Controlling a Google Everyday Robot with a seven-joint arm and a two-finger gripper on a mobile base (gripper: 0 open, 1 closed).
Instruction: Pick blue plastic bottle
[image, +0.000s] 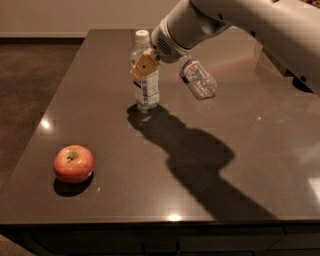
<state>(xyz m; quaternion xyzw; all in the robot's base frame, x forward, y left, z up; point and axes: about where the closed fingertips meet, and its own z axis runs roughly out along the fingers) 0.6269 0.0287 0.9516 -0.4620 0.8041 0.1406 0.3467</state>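
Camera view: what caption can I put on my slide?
Gripper at the upright blue plastic bottle, a smaller bottle lying beside it, an apple up front.

The white-capped, blue-and-white-labelled, clear blue plastic bottle (147, 92) is fronted at its upper body by the tan gripper (145, 65) of the white arm (240, 15), and a red, yellow-tinged apple (73, 163) is seen on the glossy dark brown table (280, 165).

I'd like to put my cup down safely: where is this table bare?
Bare: the near stretch right of the apple, and the left strip of the table. Crowded at the back middle, where the claw is at the blue plastic bottle, a smaller bottle lying beside.
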